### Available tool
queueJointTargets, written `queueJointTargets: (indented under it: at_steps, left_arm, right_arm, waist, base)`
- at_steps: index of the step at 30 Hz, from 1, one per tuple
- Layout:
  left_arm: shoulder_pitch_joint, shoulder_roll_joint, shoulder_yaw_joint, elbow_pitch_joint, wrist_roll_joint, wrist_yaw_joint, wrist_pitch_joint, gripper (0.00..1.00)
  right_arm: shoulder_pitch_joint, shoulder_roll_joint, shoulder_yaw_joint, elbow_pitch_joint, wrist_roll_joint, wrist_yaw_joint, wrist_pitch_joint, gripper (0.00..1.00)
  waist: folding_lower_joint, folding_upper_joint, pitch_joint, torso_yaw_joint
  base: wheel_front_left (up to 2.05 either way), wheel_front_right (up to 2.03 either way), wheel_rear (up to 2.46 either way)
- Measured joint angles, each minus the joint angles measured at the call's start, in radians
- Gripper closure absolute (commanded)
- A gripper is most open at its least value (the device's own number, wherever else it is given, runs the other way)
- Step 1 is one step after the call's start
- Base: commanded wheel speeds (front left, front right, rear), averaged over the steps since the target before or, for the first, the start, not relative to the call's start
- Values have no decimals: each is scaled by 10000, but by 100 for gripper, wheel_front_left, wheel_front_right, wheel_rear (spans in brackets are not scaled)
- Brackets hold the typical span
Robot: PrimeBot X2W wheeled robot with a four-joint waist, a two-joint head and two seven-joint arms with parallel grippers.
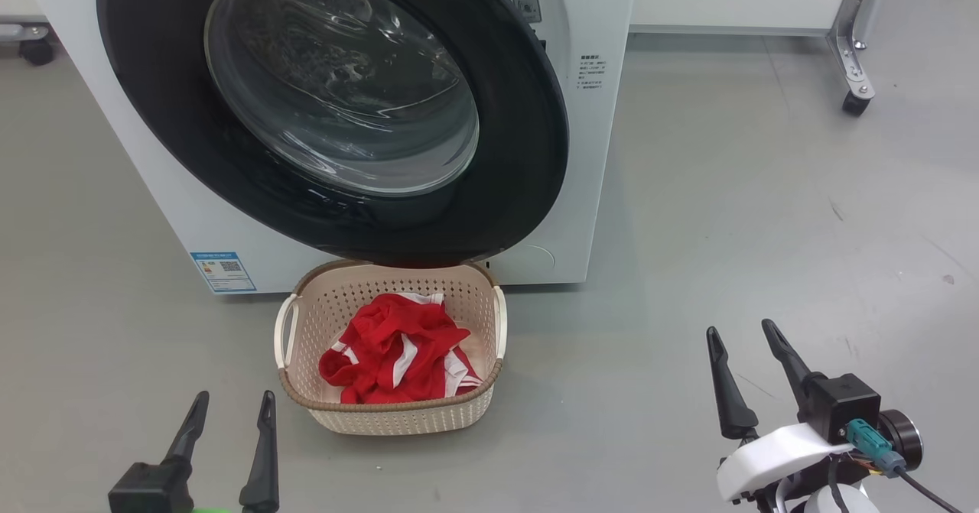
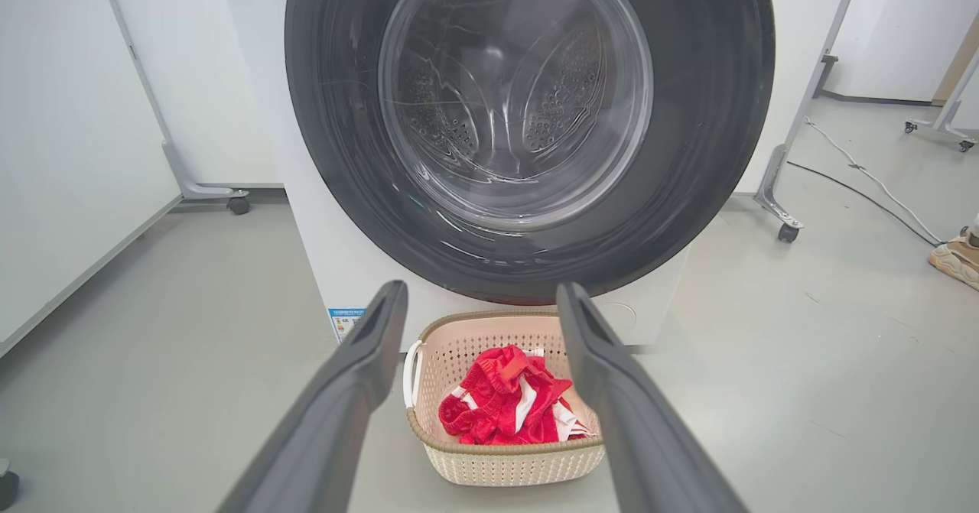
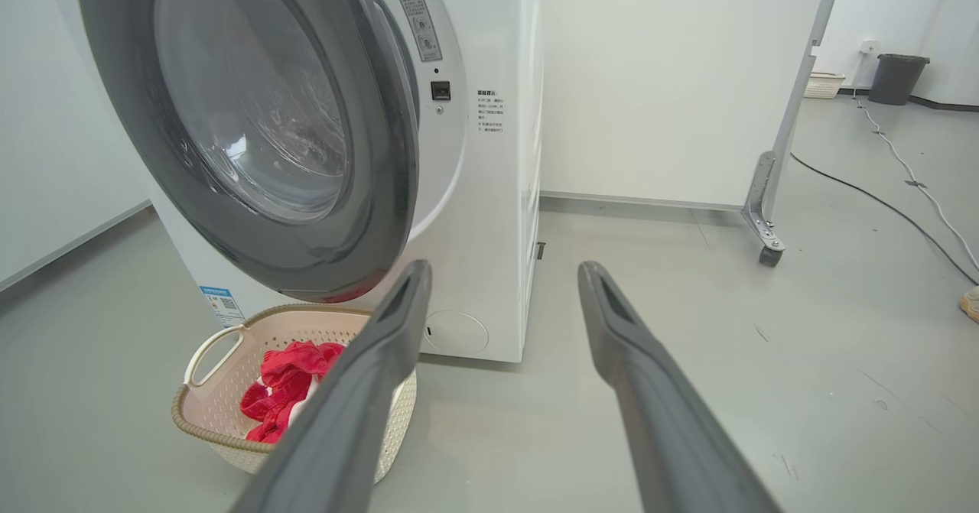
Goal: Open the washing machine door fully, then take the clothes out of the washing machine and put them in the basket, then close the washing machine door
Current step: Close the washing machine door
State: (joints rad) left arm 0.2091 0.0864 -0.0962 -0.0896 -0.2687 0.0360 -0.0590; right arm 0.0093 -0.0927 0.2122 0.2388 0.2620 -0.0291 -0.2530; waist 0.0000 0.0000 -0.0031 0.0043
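The washing machine (image 1: 589, 154) stands ahead, its black-rimmed door (image 1: 520, 154) swung nearly against the front. In the right wrist view the door (image 3: 382, 154) stands slightly ajar, with a gap on its right side. Through the glass the steel drum looks bare. The red and white clothes (image 1: 390, 349) lie in the cream basket (image 1: 398, 407) on the floor under the door. My left gripper (image 1: 235, 397) hangs open and empty to the basket's left. My right gripper (image 1: 740, 328) is open and empty, well to the right. The left wrist view looks between open fingers at the basket (image 2: 505, 463) and clothes (image 2: 497, 406).
A wheeled stand foot (image 1: 857, 77) sits at the back right. A cable (image 2: 864, 176) runs across the floor there, and a person's shoe (image 2: 956, 257) shows at the far right. White panels stand to the left (image 2: 76, 154). A dark bin (image 3: 896, 77) stands far back.
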Motion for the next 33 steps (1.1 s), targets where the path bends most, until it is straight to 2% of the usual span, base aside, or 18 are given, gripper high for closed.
queueJointTargets:
  at_steps: [2, 11, 16, 25, 33]
  left_arm:
    - [0, -10, -8, 15, -15, 31, -38, 0]
    - [-11, -15, -111, 8, 44, 84, -52, 0]
    - [-58, -31, -207, -90, 58, 84, -84, 0]
    - [-549, -84, -370, -374, 56, 73, -221, 0]
    - [-1176, -132, -583, -508, 54, -58, -433, 0]
  right_arm:
    - [0, 4, -8, -31, 0, -2, 0, 100]
    - [-1, -2, -58, -75, 15, 8, 0, 100]
    - [-220, -88, 88, -155, 6, 217, 0, 100]
    - [-2154, -305, 673, -426, -230, 897, 322, 100]
    - [-4204, -380, 959, -318, -433, 1122, 945, 100]
  waist:
    - [0, 0, 11, 11]
    - [0, 0, 123, 86]
    - [0, 0, 322, 194]
    - [0, 0, 934, 562]
    - [0, 0, 1689, 1117]
  base:
    - [0, 0, 0]
    - [0, 0, 0]
    - [0, 0, 0]
    - [0, 0, 0]
    - [0, 0, 0]
